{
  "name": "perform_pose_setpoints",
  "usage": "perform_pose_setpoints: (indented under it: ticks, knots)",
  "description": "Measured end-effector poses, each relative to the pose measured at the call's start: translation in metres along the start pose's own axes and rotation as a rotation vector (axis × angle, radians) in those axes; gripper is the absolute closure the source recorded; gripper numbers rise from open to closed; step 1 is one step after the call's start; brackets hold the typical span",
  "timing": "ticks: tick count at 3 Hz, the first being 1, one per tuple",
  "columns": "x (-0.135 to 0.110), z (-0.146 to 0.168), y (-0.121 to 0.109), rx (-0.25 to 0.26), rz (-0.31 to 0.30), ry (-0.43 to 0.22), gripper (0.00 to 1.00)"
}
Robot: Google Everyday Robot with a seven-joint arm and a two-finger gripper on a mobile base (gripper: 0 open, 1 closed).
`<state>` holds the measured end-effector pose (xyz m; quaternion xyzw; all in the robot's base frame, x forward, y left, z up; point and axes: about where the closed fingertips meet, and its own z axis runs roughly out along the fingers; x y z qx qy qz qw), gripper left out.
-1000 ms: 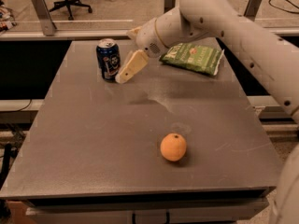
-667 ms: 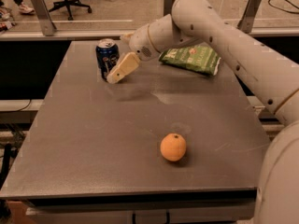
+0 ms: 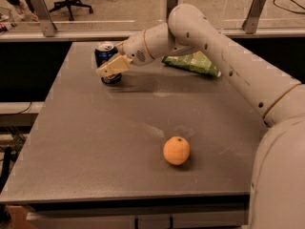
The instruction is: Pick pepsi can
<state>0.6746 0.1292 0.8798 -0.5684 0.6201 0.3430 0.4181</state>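
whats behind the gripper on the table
The pepsi can stands upright just behind the gripper, at the far left of the table. Its silver top, upper blue side and base show; the gripper covers its middle.

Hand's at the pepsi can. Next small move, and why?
Probably finish closing the hand around the pepsi can. It overlaps the upright can's front, but a firm hold isn't visible.
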Motion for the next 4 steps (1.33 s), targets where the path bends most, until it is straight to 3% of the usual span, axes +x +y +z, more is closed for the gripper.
perform_pose_setpoints:
  ticks: [2,3,4]
  knots:
    - [-0.03,-0.012,0.004,-0.059,0.005,-0.123,0.87]
    - [-0.054,-0.037,0.013,-0.075,-0.022,-0.173,1.0]
    - [-0.067,-0.069,0.019,-0.034,-0.02,-0.117,1.0]
